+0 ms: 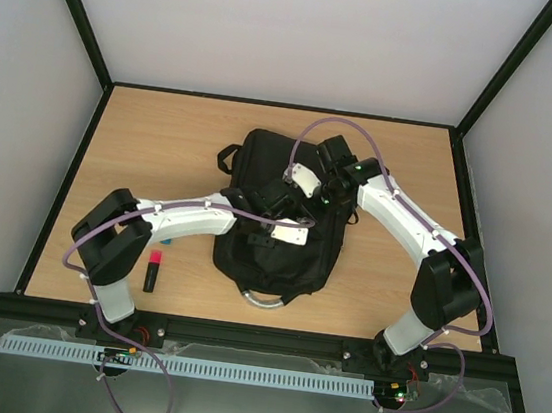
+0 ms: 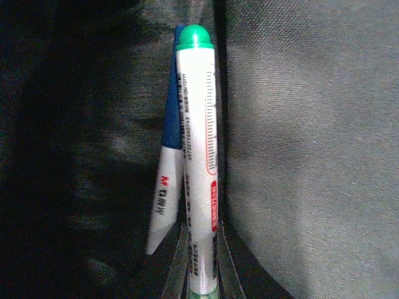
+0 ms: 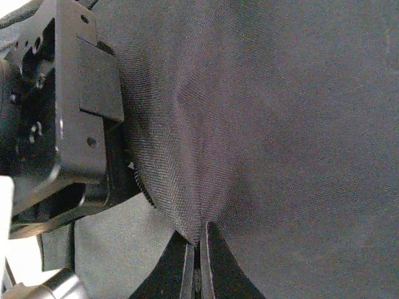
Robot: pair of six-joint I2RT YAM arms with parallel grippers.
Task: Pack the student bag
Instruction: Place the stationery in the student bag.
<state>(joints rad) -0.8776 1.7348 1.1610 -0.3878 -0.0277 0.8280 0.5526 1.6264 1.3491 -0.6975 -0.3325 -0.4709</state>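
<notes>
The black student bag (image 1: 275,257) lies in the middle of the table, its silver-grey handle loop (image 1: 264,302) toward the near edge. My left gripper (image 1: 279,199) reaches into the bag's opening and is shut on a white marker with a green cap (image 2: 198,162), pointing into the dark grey lining. A second white pen with a blue cap (image 2: 167,168) lies inside, beside it. My right gripper (image 1: 328,195) is shut on a fold of the bag's black fabric (image 3: 206,187) and holds the flap up at the opening. The left wrist (image 3: 56,112) shows at the left of the right wrist view.
A red and black marker (image 1: 152,270) lies on the wooden table near the left arm's base. Black frame rails border the table on all sides. A shoulder strap (image 1: 228,156) sticks out at the bag's far left.
</notes>
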